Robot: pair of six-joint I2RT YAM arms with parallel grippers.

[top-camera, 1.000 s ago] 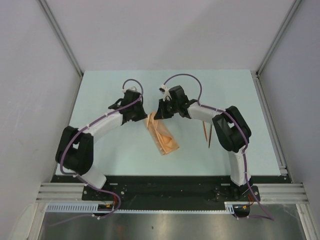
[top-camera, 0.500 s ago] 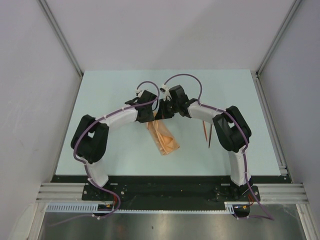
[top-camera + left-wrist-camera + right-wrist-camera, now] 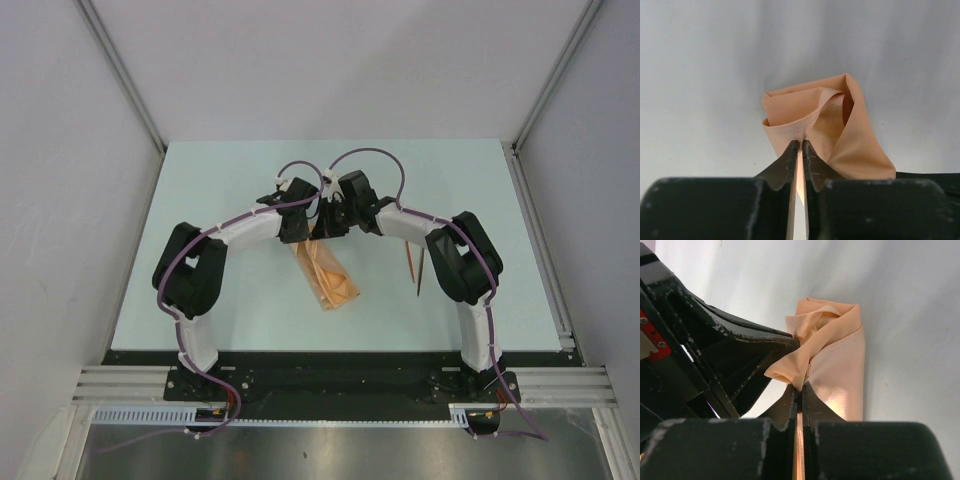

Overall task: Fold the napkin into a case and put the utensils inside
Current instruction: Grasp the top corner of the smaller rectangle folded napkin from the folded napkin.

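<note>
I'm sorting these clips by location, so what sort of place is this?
Most likely a robotics lab test cell: bare grey walls, two robot arms mounted on a metal frame, and a plain pale table holding a napkin and wooden utensils.

**Top view**
- Bright, even, diffuse light from overhead.
- Pale mint-green flat table (image 3: 230, 170) uniformly lit.
- Soft, faint shadows only, beneath the white-and-black robot arms (image 3: 245, 232).
- Brushed grey metal strip (image 3: 330, 450) at the near edge has a dull sheen, no hard glare.
- Sharp throughout.
- Grey aluminium corner posts (image 3: 122, 75) lean outward toward the top.

**Left wrist view**
- Black two-finger left pincer (image 3: 800, 145) in the foreground is soft-focused.
- Peach-orange cloth napkin (image 3: 840, 125) is crisp, its folds shaded inside.
- Background grades from white to grey.

**Right wrist view**
- Black two-finger right pincer (image 3: 800, 387) is blurred along the bottom edge.
- The napkin shows one glossy highlight.
</note>
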